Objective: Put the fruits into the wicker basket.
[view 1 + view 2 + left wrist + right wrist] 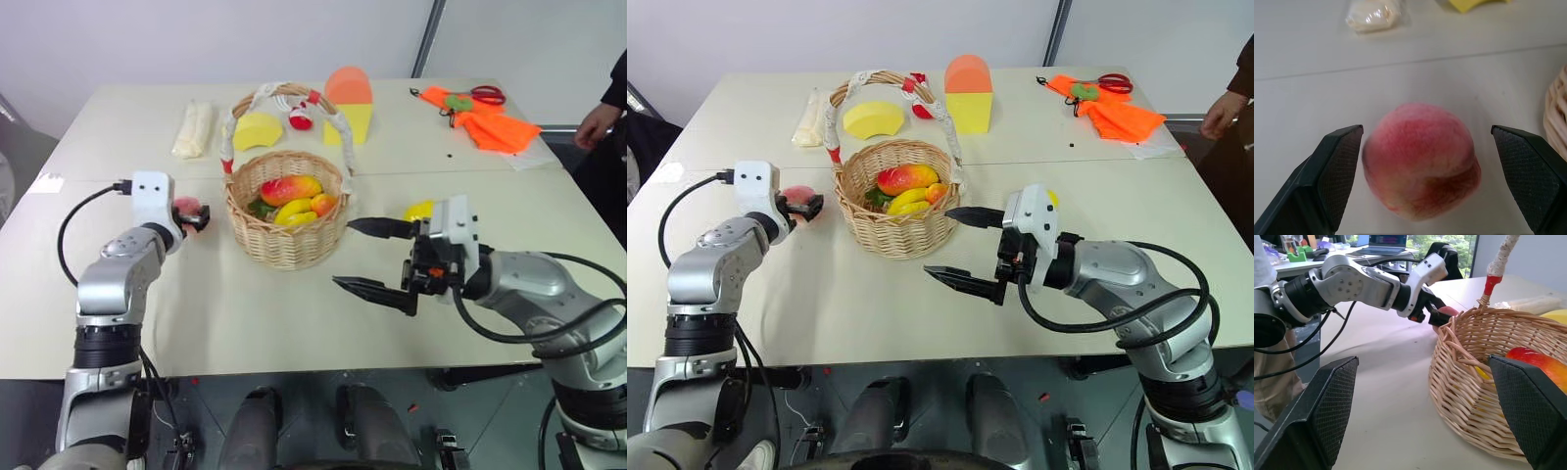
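The wicker basket (287, 233) stands mid-table with several toy fruits (291, 188) in it. To its left a pink-orange peach (1420, 159) rests on the table. My left gripper (199, 217) is open around the peach, a gap showing between the fruit and each finger (1337, 166). To the right of the basket my right gripper (343, 254) hangs open and empty above the table, pointing at the basket wall (1474, 396). A yellow lemon (419, 210) lies on the table just behind the right wrist, partly hidden by it.
Behind the basket lie a yellow foam wedge (258, 129), an orange-topped yellow block (349, 105) and a white packet (194, 128). Orange cloth with scissors (490, 122) lies at the far right corner. A person's hand (594, 125) is at the right edge.
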You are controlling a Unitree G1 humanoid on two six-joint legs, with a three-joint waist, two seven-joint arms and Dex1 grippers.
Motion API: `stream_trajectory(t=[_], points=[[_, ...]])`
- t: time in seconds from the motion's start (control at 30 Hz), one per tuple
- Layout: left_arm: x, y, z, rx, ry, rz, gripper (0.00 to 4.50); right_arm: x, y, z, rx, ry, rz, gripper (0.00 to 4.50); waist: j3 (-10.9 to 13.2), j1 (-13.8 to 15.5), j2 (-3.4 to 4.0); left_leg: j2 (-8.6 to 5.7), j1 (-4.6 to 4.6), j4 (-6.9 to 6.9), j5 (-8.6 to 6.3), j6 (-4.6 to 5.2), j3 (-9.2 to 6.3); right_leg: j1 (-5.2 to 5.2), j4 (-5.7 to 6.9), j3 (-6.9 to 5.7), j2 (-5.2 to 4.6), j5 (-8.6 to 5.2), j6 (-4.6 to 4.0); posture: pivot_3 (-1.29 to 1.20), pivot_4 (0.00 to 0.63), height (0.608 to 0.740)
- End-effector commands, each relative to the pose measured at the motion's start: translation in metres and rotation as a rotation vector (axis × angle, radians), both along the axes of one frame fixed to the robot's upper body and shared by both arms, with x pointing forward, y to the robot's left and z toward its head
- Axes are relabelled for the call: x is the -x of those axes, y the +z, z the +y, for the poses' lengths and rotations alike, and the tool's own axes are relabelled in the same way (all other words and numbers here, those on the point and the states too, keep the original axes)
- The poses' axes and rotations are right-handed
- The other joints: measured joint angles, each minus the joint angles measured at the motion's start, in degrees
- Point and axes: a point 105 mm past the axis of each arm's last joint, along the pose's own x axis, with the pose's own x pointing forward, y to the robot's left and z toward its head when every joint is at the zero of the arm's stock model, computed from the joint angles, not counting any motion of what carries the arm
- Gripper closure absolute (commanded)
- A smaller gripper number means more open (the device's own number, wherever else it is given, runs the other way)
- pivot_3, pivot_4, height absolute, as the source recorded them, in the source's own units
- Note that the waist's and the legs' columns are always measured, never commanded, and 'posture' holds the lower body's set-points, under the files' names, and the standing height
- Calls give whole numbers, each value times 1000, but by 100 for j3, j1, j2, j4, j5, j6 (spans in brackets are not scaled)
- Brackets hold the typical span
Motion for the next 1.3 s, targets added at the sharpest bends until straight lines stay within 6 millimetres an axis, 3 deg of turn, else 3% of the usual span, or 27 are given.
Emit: stream_trajectory(t=[0.03, 0.07, 0.1, 0.23, 0.37, 0.43, 0.5, 0.6, 0.73, 0.9, 1.0, 1.07, 1.17, 1.3], points=[[-3, 8, 4, -11, 18, 6, 0, 3, 7, 2, -17, 16, -55, 94, 0, 3, 0, 0, 0, 0, 0, 0, 0, 0, 0, 0, 0, 0, 0, 0, 150, 740], [-4, 9, 6, -6, 29, 4, 0, 3, 7, 2, -18, 14, -58, 94, 0, 3, 0, 0, 0, 0, 0, 0, 0, 0, 0, 0, 0, 0, 0, 0, 150, 740], [-4, 9, 7, -5, 32, 4, 558, 3, 7, 2, -19, 12, -61, 0, 0, 3, 0, 0, 0, 0, 0, 0, 0, 0, 0, 0, 0, 0, 0, 0, 150, 740], [-2, 12, 15, -61, 38, 11, 2040, 4, 6, -1, -18, -3, -80, 0, 0, -5, 0, 0, 0, 0, 0, 0, 0, 0, 0, 0, -1, 1, 1, 0, 150, 740], [13, 30, 33, -109, 2, -38, 2040, 2, 8, -6, -17, -26, -104, 0, 0, -45, -1, 3, 1, -3, 0, 0, 1, -4, 2, 0, 2, 0, -1, 0, 150, 740], [32, 55, 33, -68, -136, -124, 2040, -1, 11, -12, -15, -48, -114, 0, 1, -39, -2, 5, 0, -8, 0, 0, 2, -10, 3, 1, 1, -2, -5, 0, 150, 740], [61, 80, 11, -53, -388, -213, 2040, -7, 14, -20, -12, -70, -119, 0, 3, -27, -4, 8, -3, -11, 0, 0, 4, -17, 2, 1, -2, -9, -18, 0, 150, 740], [84, 92, -29, 13, -626, -227, 2040, -17, 14, -31, 15, -104, -122, 0, 4, 53, -3, 13, -4, -11, 0, -1, 3, -10, -7, -1, -22, -12, -23, 0, 150, 740], [74, 104, -77, 32, -728, -280, 2040, -29, 16, -37, 45, -130, -136, 0, 3, 156, -2, 5, -4, 8, 0, -2, 12, 10, -17, -2, -40, -12, -24, 0, 150, 740], [49, 101, -108, 8, -733, -290, 2040, -35, 19, -36, 49, -152, -145, 0, 3, 92, -3, -7, -6, 9, -1, 1, 29, 25, -48, 11, -25, 2, -1, 0, 150, 740], [40, 98, -124, 26, -765, -294, 881, -44, 11, -42, 78, -226, -127, 0, 3, 83, -3, -1, -8, -2, -7, 13, 28, 19, -57, 15, -8, 15, 33, 0, 150, 740], [40, 94, -130, 6, -791, -290, 26, -59, 2, -53, 118, -333, -129, 0, 3, 66, -3, 4, -10, -3, -13, 23, 27, 12, -54, 15, -1, 15, 37, 0, 150, 740], [47, 92, -128, 13, -833, -292, 26, -82, -12, -74, 219, -486, -164, 0, 3, 21, -3, 5, -10, -3, -14, 25, 28, 10, -54, 15, -1, 14, 35, 0, 150, 740], [60, 90, -123, 27, -900, -281, 26, -100, -32, -96, 453, -550, -259, 0, 4, -21, 0, 4, -7, -2, -14, 25, 42, 9, -54, 27, -3, 5, 18, 0, 150, 740]])
